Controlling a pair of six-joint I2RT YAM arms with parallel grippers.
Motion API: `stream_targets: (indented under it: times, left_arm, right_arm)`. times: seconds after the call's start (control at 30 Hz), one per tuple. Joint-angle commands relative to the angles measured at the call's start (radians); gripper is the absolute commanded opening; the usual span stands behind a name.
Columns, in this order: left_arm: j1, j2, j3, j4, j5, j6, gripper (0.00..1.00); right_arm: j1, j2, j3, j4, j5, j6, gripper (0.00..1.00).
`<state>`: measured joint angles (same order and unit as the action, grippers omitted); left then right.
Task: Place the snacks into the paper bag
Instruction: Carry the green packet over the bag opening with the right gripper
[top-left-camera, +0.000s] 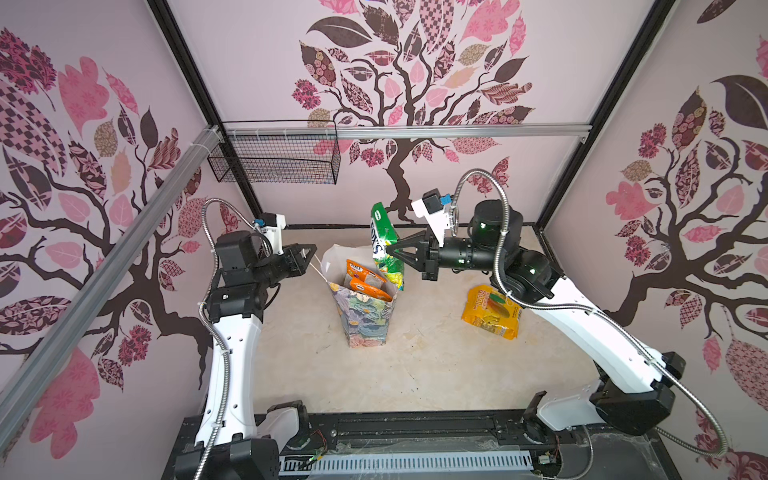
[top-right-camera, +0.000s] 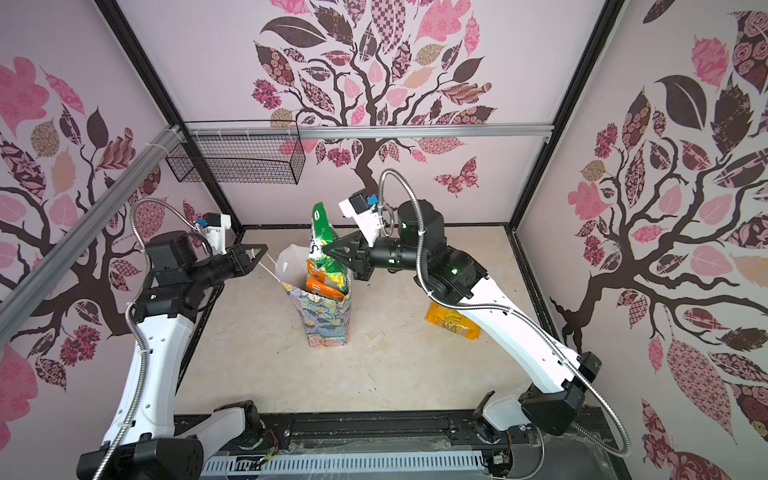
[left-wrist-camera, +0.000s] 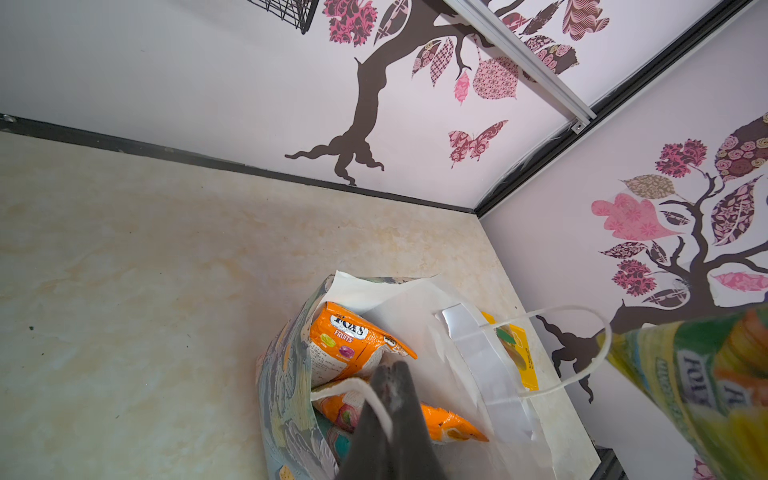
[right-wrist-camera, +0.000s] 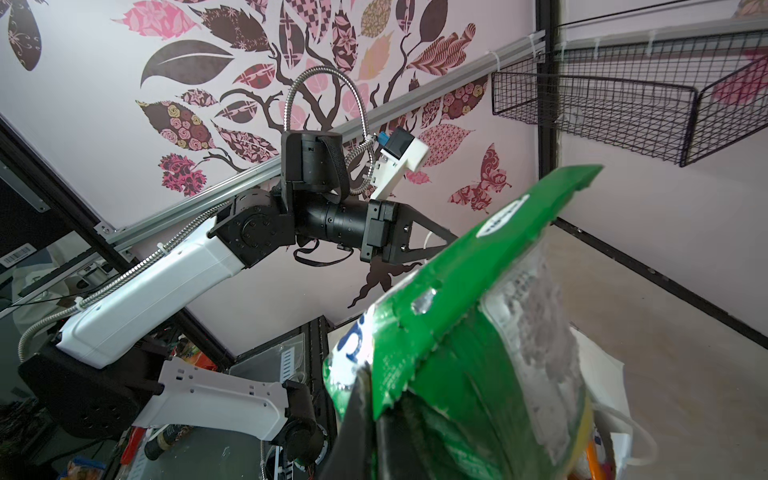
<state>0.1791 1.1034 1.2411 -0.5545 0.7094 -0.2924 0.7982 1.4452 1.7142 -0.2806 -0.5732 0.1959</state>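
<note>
The left gripper (top-left-camera: 311, 254) grips the cord handle (top-left-camera: 319, 270) of the upright paper bag (top-left-camera: 365, 320), the right gripper (top-left-camera: 389, 248) pinches a green packet (top-left-camera: 383, 232) at its open mouth, orange packets (top-left-camera: 368, 284) sit inside, and a yellow packet (top-left-camera: 492, 311) lies on the table (top-left-camera: 415, 374).

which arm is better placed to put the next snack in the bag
Right. The right pincer is shut on the green packet, upright by the open top of the paper bag. The left pincer is shut on the cord handle, so that arm is occupied.

orange pkt (left-wrist-camera: 353, 345): FOX'S FRUITS, green pkt (left-wrist-camera: 706, 374): FOX'S
</note>
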Motion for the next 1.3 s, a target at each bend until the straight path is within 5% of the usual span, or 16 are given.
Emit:
stream_targets:
  times: [0.0, 0.47, 0.73, 1.27]
  left_arm:
    - [0.012, -0.026, -0.018, 0.105, 0.012, -0.003, 0.0]
    - [0.014, -0.03, -0.018, 0.105, 0.013, -0.005, 0.0]
    - [0.018, -0.025, -0.02, 0.113, 0.016, -0.011, 0.0]
    - [0.022, -0.023, -0.03, 0.133, 0.031, -0.022, 0.0]
  right_arm:
    - [0.017, 0.062, 0.098, -0.042, 0.014, -0.04, 0.0]
    - [0.161, 0.278, 0.453, -0.315, 0.167, -0.169, 0.0]
    - [0.177, 0.281, 0.502, -0.287, 0.152, -0.143, 0.0]
    - [0.16, 0.441, 0.601, -0.424, 0.402, -0.189, 0.0]
